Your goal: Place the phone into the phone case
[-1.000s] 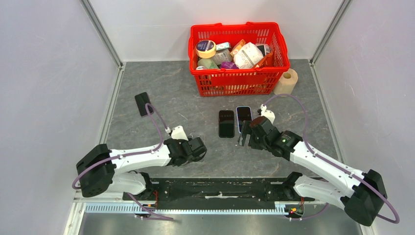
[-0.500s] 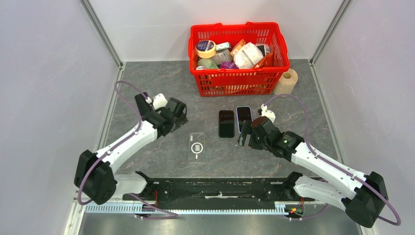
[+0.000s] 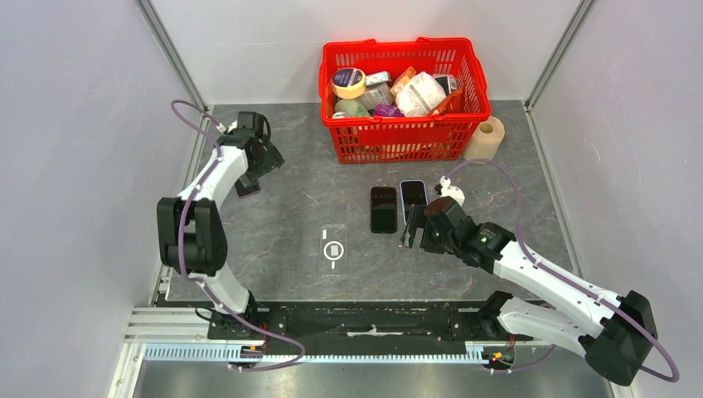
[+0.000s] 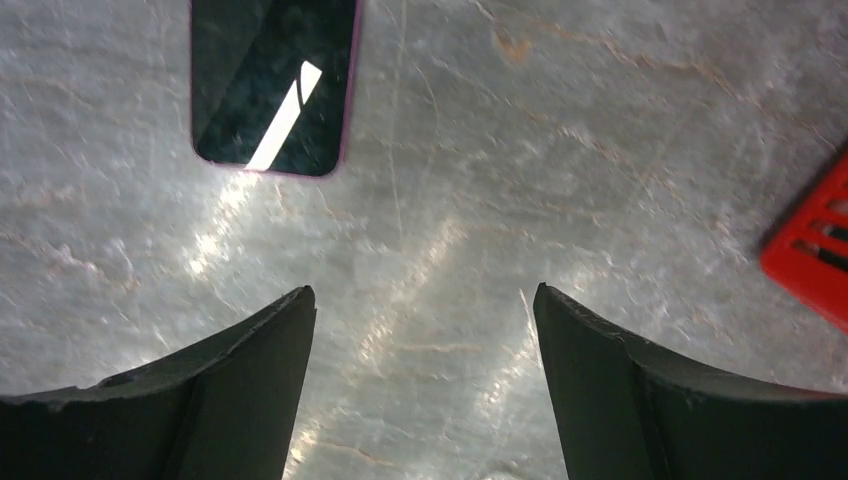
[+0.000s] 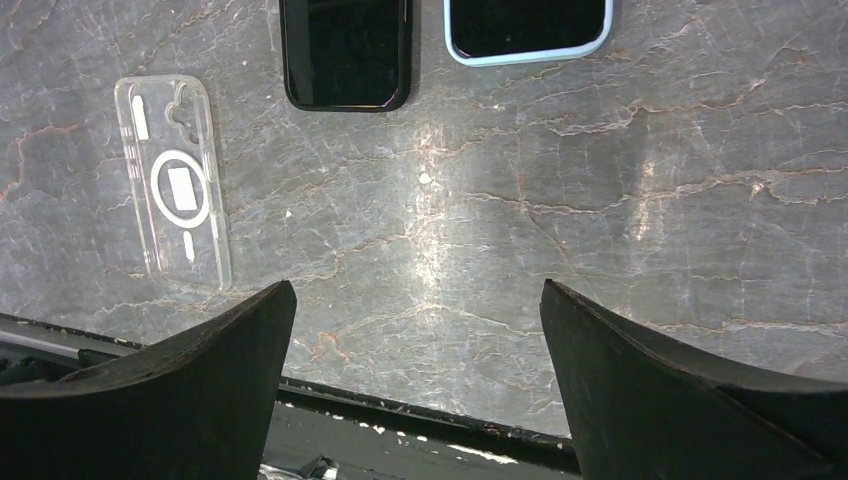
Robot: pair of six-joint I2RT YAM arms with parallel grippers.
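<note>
Over far-left table, left gripper (image 4: 422,295) swung from case (image 3: 333,249) to phone (image 4: 272,85), jaws spread, empty.

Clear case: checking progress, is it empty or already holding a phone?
Empty: the clear case lies flat and alone, with the grey tabletop showing through it.

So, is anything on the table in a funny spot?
One pink-edged phone lies alone, tilted, near the left edge of the table, far from the black phone, the blue-rimmed phone and the clear phone case. Nothing looks spilled or broken.
</note>
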